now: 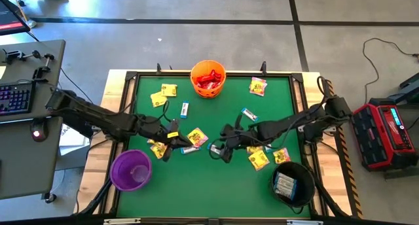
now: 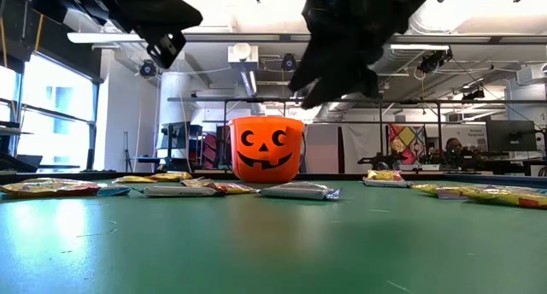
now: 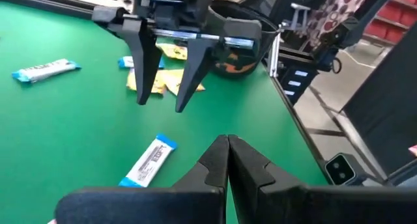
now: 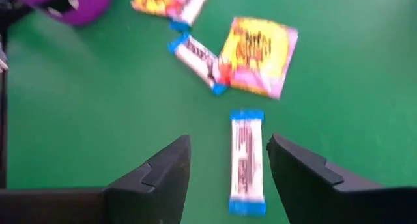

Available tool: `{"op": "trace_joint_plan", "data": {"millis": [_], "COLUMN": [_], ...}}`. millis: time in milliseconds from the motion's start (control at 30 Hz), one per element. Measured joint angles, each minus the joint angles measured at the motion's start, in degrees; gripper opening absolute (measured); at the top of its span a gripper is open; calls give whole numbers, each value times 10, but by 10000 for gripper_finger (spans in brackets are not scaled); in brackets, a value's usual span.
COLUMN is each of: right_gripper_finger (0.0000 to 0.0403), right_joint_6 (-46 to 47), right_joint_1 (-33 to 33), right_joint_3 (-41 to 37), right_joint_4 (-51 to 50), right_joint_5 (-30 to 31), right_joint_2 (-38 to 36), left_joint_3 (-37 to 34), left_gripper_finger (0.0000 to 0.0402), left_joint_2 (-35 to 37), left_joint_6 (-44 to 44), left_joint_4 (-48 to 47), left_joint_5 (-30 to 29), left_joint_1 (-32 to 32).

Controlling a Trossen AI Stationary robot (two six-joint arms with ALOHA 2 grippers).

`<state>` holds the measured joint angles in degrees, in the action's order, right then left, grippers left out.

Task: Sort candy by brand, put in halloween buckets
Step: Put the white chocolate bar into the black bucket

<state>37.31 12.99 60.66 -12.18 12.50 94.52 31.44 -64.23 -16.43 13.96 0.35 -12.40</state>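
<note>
Honestly, the right gripper (image 4: 228, 162) hung open and empty over a white-blue bar (image 4: 246, 160), which it needed centred between its fingers before closing, while the left gripper (image 3: 227, 146) waited shut.

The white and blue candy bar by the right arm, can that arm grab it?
Probably yes. The right gripper is open, the white-blue bar lies between its fingers, and nothing covers it.
</note>
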Motion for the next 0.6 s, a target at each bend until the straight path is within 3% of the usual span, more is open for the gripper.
{"op": "trace_joint_plan", "data": {"millis": [133, 367, 433, 600], "right_gripper_finger": [147, 11, 13, 75], "right_joint_6": [-17, -28, -20, 2], "right_joint_1": [-12, -15, -17, -29], "right_joint_3": [0, 0, 0, 0], "right_joint_4": [19, 16, 16, 33], "right_joint_5": [1, 29, 25, 4], "right_joint_2": [0, 0, 0, 20], "left_joint_3": [0, 0, -9, -55], "left_gripper_finger": [0, 0, 0, 0], "left_joint_2": [28, 61, 69, 83], "left_joint_6": [0, 12, 16, 0], "left_joint_4": [-40, -92, -88, -59], "left_joint_5": [-12, -38, -45, -37], "left_joint_1": [0, -12, -16, -16]}}
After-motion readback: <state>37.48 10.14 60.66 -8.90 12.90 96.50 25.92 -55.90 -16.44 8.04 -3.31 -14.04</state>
